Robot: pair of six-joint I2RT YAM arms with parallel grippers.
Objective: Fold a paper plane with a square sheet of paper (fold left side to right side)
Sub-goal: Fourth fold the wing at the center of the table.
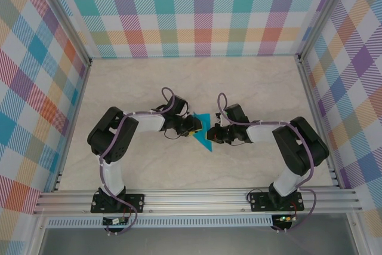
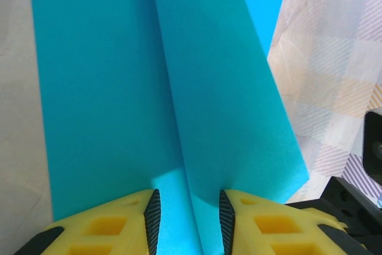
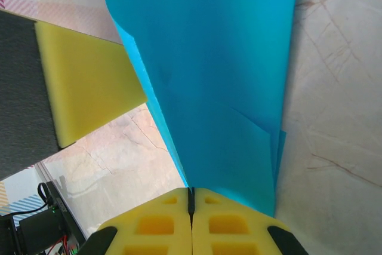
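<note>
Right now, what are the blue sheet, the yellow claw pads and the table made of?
The blue sheet: thin matte paper, probably; it holds sharp creases. The yellow pads of the right claw: soft, foam-like, matte, with moulded holes. The table: smooth, veined like marble, maybe just a print.

No lettering, number, brand or sign can be read anywhere. The square sheet of paper [image 2: 107, 88] running ahead of the left pincer [image 2: 186, 210] is plain teal-blue on every face that shows, and the part ahead of the right pincer [image 3: 192, 198] is just as plain. On the dark electronics box [image 3: 36, 231] to the lower left of the right pincer, any marking is too small to make out.
</note>
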